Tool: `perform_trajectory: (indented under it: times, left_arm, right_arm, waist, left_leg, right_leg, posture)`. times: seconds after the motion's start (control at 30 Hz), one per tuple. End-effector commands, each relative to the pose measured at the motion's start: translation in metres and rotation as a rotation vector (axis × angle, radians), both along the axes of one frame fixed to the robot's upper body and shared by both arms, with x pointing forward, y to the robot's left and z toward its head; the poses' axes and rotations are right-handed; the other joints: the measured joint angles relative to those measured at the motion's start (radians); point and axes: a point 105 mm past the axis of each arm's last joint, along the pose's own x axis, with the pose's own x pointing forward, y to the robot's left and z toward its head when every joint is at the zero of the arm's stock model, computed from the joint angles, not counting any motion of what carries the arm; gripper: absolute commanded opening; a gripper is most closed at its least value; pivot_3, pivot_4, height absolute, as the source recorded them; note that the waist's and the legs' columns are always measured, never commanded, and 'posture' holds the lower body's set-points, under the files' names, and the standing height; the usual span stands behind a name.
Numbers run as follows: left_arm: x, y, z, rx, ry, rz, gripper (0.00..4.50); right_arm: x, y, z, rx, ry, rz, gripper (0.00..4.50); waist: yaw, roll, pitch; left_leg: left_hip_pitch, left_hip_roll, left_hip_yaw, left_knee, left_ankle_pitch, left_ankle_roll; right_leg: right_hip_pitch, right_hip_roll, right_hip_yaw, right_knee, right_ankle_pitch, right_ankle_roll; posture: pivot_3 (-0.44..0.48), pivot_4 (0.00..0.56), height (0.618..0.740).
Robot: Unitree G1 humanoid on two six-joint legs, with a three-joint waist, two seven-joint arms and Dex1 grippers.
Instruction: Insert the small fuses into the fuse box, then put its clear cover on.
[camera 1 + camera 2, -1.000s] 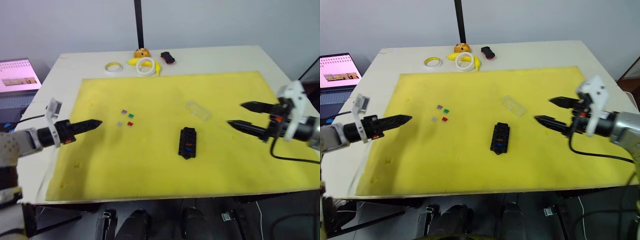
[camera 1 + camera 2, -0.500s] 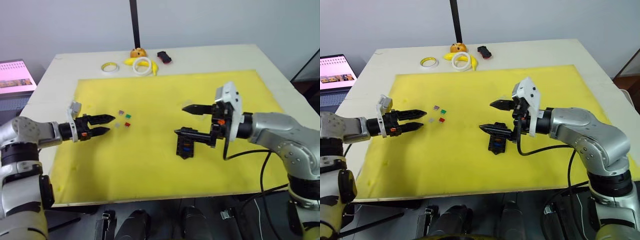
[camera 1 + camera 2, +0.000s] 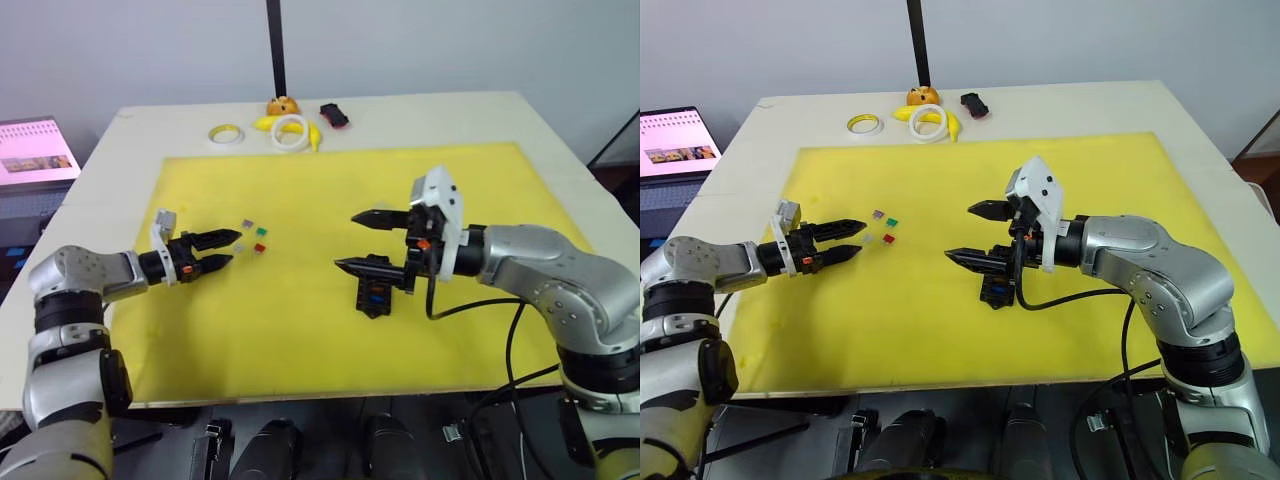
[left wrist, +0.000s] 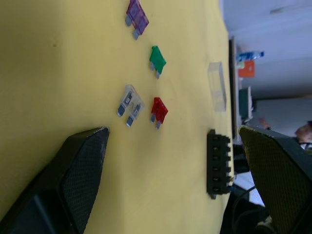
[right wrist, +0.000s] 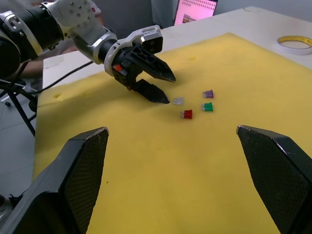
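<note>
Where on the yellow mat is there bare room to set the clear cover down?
The yellow mat is bare along its near edge, in front of the fuse box. Crowded: between the left gripper and the loose fuses, and around the right gripper over the box.

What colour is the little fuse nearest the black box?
Red, clearest in the left wrist view.

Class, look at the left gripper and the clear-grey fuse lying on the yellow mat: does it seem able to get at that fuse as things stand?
Probably yes. The left gripper is open, its tips just short of the grey fuse, with bare yellow mat between. The red fuse lies close beside it, so it may get nudged.
</note>
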Motion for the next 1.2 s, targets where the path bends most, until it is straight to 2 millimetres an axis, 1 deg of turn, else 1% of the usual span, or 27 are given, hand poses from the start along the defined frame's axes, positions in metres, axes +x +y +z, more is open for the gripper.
perform_trajectory:
  times: [0.03,0.23,0.43,0.57,0.67,0.7,0.87,0.9,0.97,1.03,1.07,1.1,1.13,1.2]
  left_arm:
    - [0.009,-0.007,-0.002,-0.033,0.0,0.024,4.5]
    - [0.014,-0.016,0.001,-0.078,-0.014,0.023,4.5]
    - [0.018,-0.023,-0.009,-0.05,-0.005,0.023,4.5]
    - [0.023,-0.021,-0.012,-0.033,0.009,0.055,4.5]
    - [0.02,-0.021,-0.023,0.007,0.037,0.053,3.77]
    - [0.02,-0.021,-0.025,0.016,0.042,0.05,3.36]
    - [0.021,-0.018,-0.028,0.024,0.047,0.075,3.36]
    - [0.021,-0.017,-0.029,0.034,0.048,0.082,3.11]
    - [0.021,-0.015,-0.034,0.05,0.053,0.094,2.42]
    - [0.022,-0.013,-0.036,0.055,0.061,0.109,1.46]
    - [0.022,-0.012,-0.037,0.057,0.064,0.114,0.85]
    - [0.022,-0.012,-0.038,0.06,0.065,0.118,0.37]
    - [0.022,-0.011,-0.039,0.066,0.065,0.12,0.02]
    - [0.021,-0.009,-0.042,0.079,0.071,0.129,0.02]
  right_arm:
    - [0.001,0.002,0.012,0.02,-0.052,-0.002,4.47]
    - [0.001,0.0,0.009,0.01,-0.048,-0.01,4.47]
    - [0.001,-0.002,0.008,-0.002,-0.047,-0.016,4.47]
    - [0.003,-0.004,0.01,-0.003,-0.053,-0.029,4.47]
    - [0.003,-0.006,0.008,-0.012,-0.048,-0.034,4.5]
    - [0.002,-0.007,0.008,-0.016,-0.047,-0.035,4.5]
    - [0.004,-0.012,0.009,-0.026,-0.052,-0.043,4.5]
    - [0.005,-0.012,0.009,-0.027,-0.053,-0.043,4.5]
    - [0.005,-0.012,0.009,-0.03,-0.055,-0.043,4.5]
    - [0.005,-0.012,0.01,-0.03,-0.058,-0.042,4.5]
    - [0.006,-0.012,0.01,-0.03,-0.059,-0.041,4.5]
    - [0.006,-0.012,0.011,-0.03,-0.06,-0.041,4.5]
    - [0.006,-0.013,0.011,-0.029,-0.06,-0.041,4.5]
    - [0.006,-0.013,0.011,-0.03,-0.059,-0.042,4.5]
  waist:
    - [0.008,0.0,0.0]
    - [0.01,0.0,0.0]
    - [0.011,0.0,0.0]
    - [0.021,0.0,0.0]
    - [0.028,0.0,0.0]
    - [0.029,0.0,0.0]
    - [0.029,0.0,-0.001]
    - [0.03,0.0,-0.001]
    - [0.029,0.0,-0.001]
    - [0.028,0.0,-0.001]
    - [0.027,0.0,-0.001]
    - [0.024,0.0,-0.001]
    - [0.023,0.001,-0.001]
    - [0.019,0.002,-0.002]
  left_leg:
    - [0.0,0.0,0.0,0.0,0.0,0.0]
    - [0.0,-0.001,-0.001,0.001,0.0,-0.001]
    - [0.0,-0.002,-0.002,0.001,0.001,-0.001]
    - [0.0,-0.002,-0.002,0.002,0.001,-0.001]
    - [0.001,-0.002,-0.001,0.002,0.001,-0.002]
    - [0.001,-0.002,-0.001,0.002,0.001,-0.002]
    - [0.001,-0.002,-0.001,0.002,0.001,-0.002]
    - [0.001,-0.002,-0.001,0.002,0.001,-0.002]
    - [0.001,-0.002,-0.001,0.002,0.001,-0.002]
    - [0.001,-0.002,-0.001,0.002,0.001,-0.002]
    - [0.001,-0.002,-0.001,0.002,0.001,-0.002]
    - [0.001,-0.002,-0.001,0.002,0.001,-0.002]
    - [0.001,-0.001,-0.001,0.002,0.001,-0.002]
    - [0.002,-0.001,-0.001,0.001,0.001,-0.002]
  right_leg:
    - [0.0,0.0,0.0,0.0,0.0,0.0]
    - [0.001,-0.001,0.0,0.002,0.0,0.0]
    - [0.001,-0.001,0.0,0.003,0.0,0.0]
    - [0.001,-0.001,0.0,0.004,0.0,0.0]
    - [0.001,-0.001,0.0,0.005,0.0,0.0]
    - [0.001,-0.001,0.0,0.005,0.0,0.0]
    - [0.0,-0.001,0.0,0.005,0.0,0.0]
    - [0.0,-0.001,0.0,0.006,0.0,0.0]
    - [0.0,-0.001,0.0,0.006,0.0,0.0]
    - [0.0,-0.001,0.0,0.006,0.0,0.0]
    - [0.0,-0.001,0.0,0.007,0.0,0.0]
    - [-0.001,-0.001,0.001,0.007,0.0,0.0]
    - [-0.001,-0.001,0.001,0.007,0.0,0.0]
    - [-0.001,-0.001,0.0,0.007,0.0,0.0]
  posture:
    - [0.0,0.15,0.74]
    - [0.0,0.15,0.74]
    - [0.0,0.15,0.74]
    - [0.0,0.15,0.74]
    - [0.0,0.15,0.74]
    - [0.0,0.15,0.74]
    - [0.0,0.15,0.74]
    - [0.0,0.15,0.74]
    - [0.0,0.15,0.74]
    - [0.0,0.15,0.74]
    - [0.0,0.15,0.74]
    - [0.0,0.15,0.74]
    - [0.0,0.15,0.74]
    - [0.0,0.15,0.74]
